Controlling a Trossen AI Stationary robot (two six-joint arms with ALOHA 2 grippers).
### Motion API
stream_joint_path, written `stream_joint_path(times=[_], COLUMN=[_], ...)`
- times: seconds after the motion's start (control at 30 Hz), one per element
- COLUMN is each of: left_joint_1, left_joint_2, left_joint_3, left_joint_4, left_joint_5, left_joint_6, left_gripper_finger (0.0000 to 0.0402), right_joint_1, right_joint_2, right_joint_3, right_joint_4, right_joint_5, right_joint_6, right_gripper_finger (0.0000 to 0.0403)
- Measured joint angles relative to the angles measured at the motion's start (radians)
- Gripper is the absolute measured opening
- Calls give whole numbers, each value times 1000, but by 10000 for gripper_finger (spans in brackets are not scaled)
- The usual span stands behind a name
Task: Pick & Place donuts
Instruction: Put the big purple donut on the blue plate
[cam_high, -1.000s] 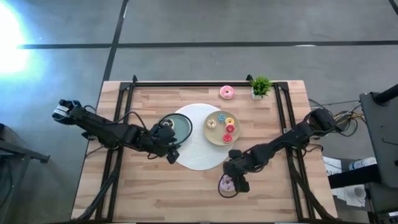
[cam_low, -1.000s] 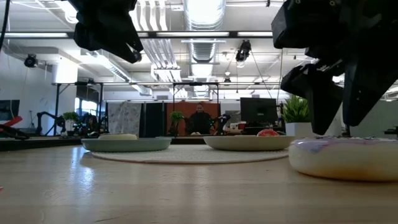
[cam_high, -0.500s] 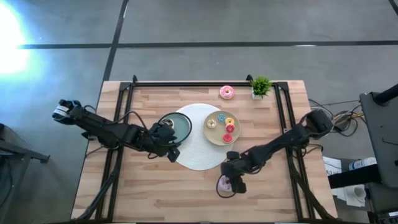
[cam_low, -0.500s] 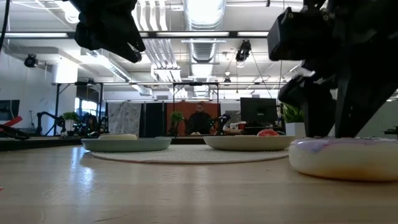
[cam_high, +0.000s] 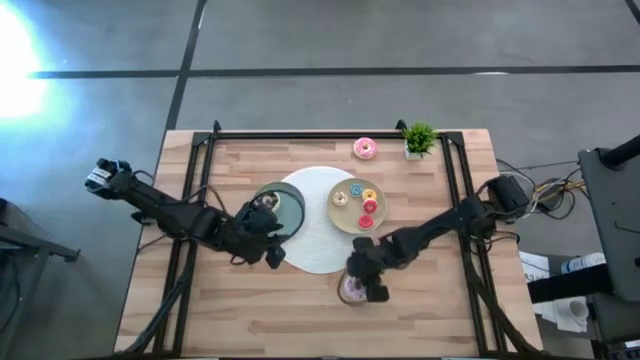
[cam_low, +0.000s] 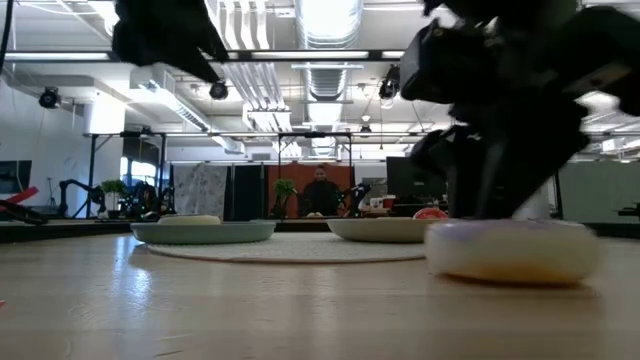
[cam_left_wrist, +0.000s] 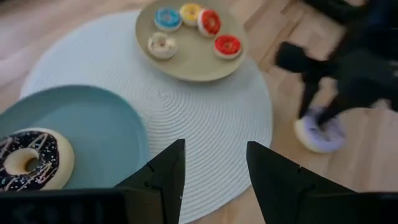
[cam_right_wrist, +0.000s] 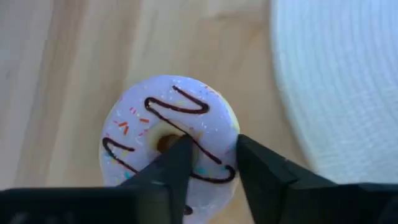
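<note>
— From above, how far along are we?
— Five tiny donuts (cam_high: 358, 202) sit on the yellow-green plate (cam_high: 347, 220); the pink-iced donut (cam_high: 365, 149) waits on the bench (cam_high: 220, 310), beyond that plate.
— The left wrist view?
— My left tool (cam_left_wrist: 211, 171) hangs parted and empty; the chocolate donut (cam_left_wrist: 30, 159) lies on the blue plate (cam_left_wrist: 106, 124).
— The right wrist view?
— My right tool (cam_right_wrist: 208, 163) straddles the lilac donut (cam_right_wrist: 169, 138), one finger in its hole, near the white mat (cam_right_wrist: 348, 81). I judge two left.
</note>
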Motion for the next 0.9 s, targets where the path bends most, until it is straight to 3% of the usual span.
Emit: stream_joint_path(times=[0.17, 0.27, 0.43, 0.67, 0.9], left_joint_1=[-87, -127, -175, -196, -246], left_joint_2=[0, -1, -1, -2, -3], left_joint_3=[84, 136, 188, 204, 246], left_joint_4=[-224, -382, -533, -548, -562], left_joint_5=[-139, -200, -243, -270, -315], left_joint_6=[-142, -278, -438, -503, -546], left_gripper_finger=[145, 145, 145, 145, 145], right_joint_1=[-116, -182, -289, -455, -545], right_joint_2=[0, 0, 57, 291, 439], right_joint_3=[17, 79, 280, 594, 772], right_joint_4=[4, 4, 12, -33, -95], right_joint_5=[-36, -39, -45, -61, -84], right_joint_6=[-60, -115, -215, -206, -215], right_gripper_finger=[44, 17, 24, 28, 28])
